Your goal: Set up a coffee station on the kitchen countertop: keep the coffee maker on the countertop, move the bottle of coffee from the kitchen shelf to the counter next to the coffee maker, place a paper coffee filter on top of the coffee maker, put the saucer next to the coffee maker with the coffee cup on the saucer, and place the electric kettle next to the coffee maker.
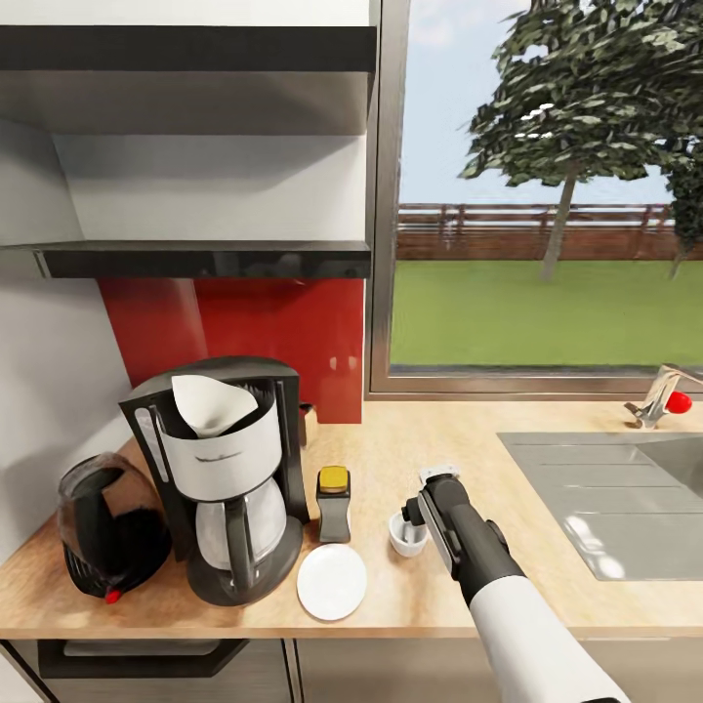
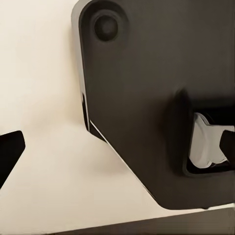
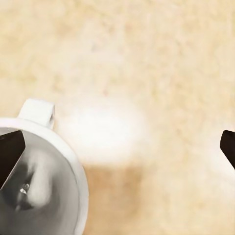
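Observation:
The black and white coffee maker (image 1: 229,478) stands on the wooden countertop (image 1: 439,449) with a white paper filter (image 1: 210,402) in its top. Left of it sits the dark electric kettle (image 1: 107,537). On its right stands the yellow-capped bottle of coffee (image 1: 334,503), with the white saucer (image 1: 331,581) in front, bare. The white coffee cup (image 1: 405,535) rests on the counter right of the bottle. My right gripper (image 1: 415,513) hangs open over the cup (image 3: 44,196), one fingertip (image 3: 10,152) above its inside and the other well apart. My left gripper (image 2: 117,147) is open, facing a dark panel (image 2: 147,73).
A steel sink (image 1: 625,498) with a red-handled faucet (image 1: 664,395) takes up the counter's right side. A dark shelf (image 1: 205,259) hangs above the coffee maker against a red backsplash. A window looks onto a lawn. Bare counter lies between the cup and the sink.

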Available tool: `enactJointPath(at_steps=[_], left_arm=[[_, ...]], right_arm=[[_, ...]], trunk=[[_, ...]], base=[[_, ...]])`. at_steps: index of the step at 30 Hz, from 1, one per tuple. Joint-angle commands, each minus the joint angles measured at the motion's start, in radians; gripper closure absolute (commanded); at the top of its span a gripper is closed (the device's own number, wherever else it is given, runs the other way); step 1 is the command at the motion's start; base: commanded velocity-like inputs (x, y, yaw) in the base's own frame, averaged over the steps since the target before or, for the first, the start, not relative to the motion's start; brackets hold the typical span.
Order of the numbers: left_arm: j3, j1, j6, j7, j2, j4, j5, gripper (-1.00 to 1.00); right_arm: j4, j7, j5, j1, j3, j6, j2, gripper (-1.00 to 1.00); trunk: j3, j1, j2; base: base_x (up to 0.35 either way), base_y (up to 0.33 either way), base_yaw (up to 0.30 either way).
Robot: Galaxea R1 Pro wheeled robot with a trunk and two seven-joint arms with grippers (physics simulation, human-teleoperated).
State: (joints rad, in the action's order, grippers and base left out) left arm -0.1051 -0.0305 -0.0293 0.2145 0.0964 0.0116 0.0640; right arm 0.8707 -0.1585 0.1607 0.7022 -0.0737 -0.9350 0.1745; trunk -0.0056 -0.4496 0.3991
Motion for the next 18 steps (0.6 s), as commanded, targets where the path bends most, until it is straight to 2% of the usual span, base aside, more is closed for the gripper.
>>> enactJointPath(at_steps=[1,18], left_arm=[[-0.009,0.001,-0.003,0.003,0.000,0.004,0.007,-1.00],[-0.012,0.004,-0.003,0.003,0.000,0.008,0.005,-1.00]], right_arm=[[0.000,-0.001,0.003,0.000,-0.002,-0.004,0.000,-1.00],[-0.055,-0.001,0.002,0.000,-0.002,-0.004,0.000,-1.00]], trunk=[[-0.001,0.000,0.001],[-0.010,0.000,0.001]], base=[[0.000,0.000,0.000],[0.000,0.000,0.000]])
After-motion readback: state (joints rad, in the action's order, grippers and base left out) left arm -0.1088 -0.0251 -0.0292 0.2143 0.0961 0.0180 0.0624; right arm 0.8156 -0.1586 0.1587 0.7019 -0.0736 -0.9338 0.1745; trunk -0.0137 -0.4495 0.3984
